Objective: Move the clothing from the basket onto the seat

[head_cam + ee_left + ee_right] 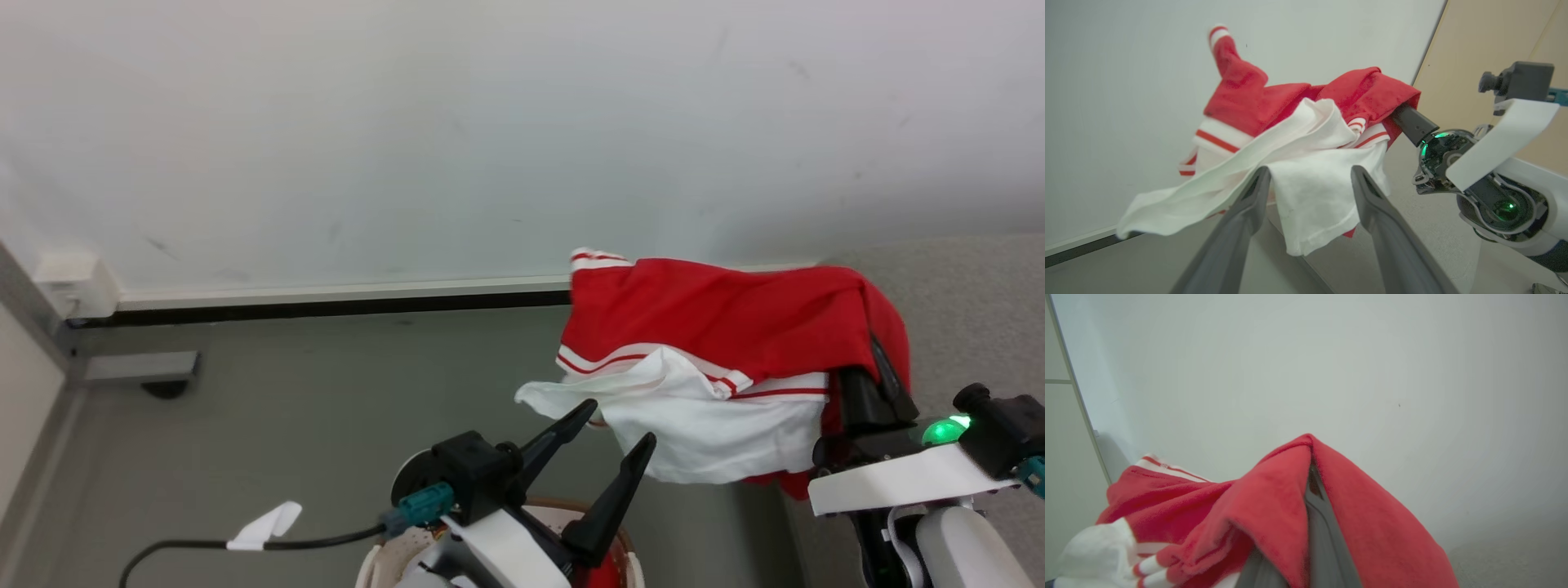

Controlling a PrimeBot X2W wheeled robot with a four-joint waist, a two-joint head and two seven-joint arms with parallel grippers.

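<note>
Hanging clothing pinched in right end effector, beside left end effector.

No word, number or brand mark can be read anywhere. The white tag wrapped on the black cable shows no writing that can be made out. The clothing bears only red and white stripes, with no lettering on the parts that show.
</note>
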